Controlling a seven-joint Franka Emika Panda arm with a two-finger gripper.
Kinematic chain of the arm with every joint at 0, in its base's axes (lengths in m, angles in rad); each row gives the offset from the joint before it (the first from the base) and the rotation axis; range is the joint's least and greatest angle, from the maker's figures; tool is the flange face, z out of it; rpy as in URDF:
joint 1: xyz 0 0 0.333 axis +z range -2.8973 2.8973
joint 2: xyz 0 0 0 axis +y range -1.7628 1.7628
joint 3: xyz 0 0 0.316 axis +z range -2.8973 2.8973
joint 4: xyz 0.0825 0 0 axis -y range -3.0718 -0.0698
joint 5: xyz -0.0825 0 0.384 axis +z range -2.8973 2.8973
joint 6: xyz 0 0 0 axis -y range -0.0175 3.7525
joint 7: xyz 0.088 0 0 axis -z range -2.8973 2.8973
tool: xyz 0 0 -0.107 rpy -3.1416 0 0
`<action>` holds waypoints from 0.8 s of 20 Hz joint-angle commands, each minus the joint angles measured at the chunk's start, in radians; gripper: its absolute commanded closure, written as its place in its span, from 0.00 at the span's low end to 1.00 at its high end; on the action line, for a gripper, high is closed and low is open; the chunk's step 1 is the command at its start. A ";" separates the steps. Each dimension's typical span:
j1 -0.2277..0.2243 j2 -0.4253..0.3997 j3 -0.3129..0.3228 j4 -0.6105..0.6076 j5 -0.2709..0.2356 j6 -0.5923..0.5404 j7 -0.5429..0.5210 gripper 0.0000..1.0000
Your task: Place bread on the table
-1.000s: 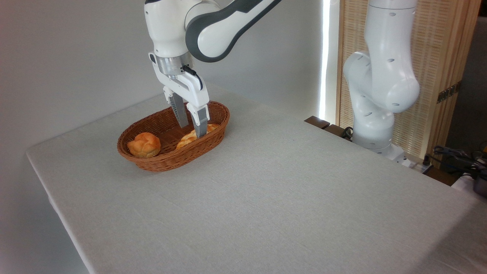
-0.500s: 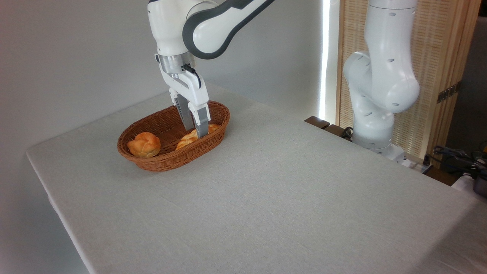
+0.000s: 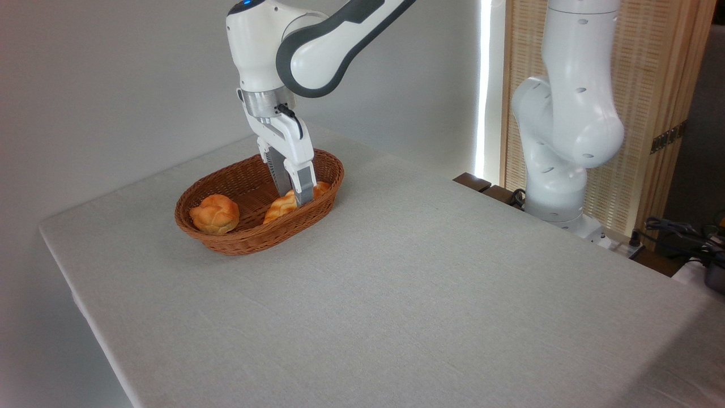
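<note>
Desk point(image 3: 396, 294): covered in a light grey-beige woven cloth; its near corner and right end are cut off by the picture's edge.
Basket point(image 3: 249, 241): brown oval wicker, on the far left part of the desk; its near wall hides the lower parts of what lies inside.
Bun point(image 3: 214, 214): small, round, golden-brown, at the basket's left end, apart from the loaf.
Bread point(image 3: 280, 207): pale golden braided loaf in the basket's right half, not on the desk cloth; its middle is hidden behind the fingers and only the two ends show.
Gripper point(image 3: 294, 194): points down into the basket, tilted slightly to the right, tips at the loaf.
Fingers point(image 3: 304, 187): at the loaf's middle; whether they actually pinch the bread cannot be told, as the front one covers the place where any contact would be.
Arm: white with dark grey joint bands, reaching in from the upper right; its upper links are cut off at the top edge.
Arm base point(image 3: 561, 141): white column behind the desk's far right edge, before a slatted wooden screen.
Writing: none readable.
</note>
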 commanded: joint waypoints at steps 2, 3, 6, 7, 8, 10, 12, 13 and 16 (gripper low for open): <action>-0.008 -0.003 0.007 -0.027 0.015 0.018 -0.010 0.40; -0.007 -0.003 0.007 -0.027 0.015 0.018 -0.010 0.48; -0.007 -0.003 0.007 -0.027 0.015 0.012 -0.005 0.58; -0.007 -0.003 0.007 -0.027 0.015 0.011 -0.005 0.58; -0.005 -0.003 0.007 -0.027 0.015 0.009 -0.005 0.58; -0.004 -0.004 0.007 -0.027 0.015 0.009 -0.005 0.58; -0.002 -0.006 0.008 -0.025 0.015 0.008 -0.005 0.58; 0.000 -0.007 0.008 -0.024 0.015 0.008 -0.006 0.58; 0.000 -0.013 0.018 -0.010 0.015 -0.018 -0.005 0.64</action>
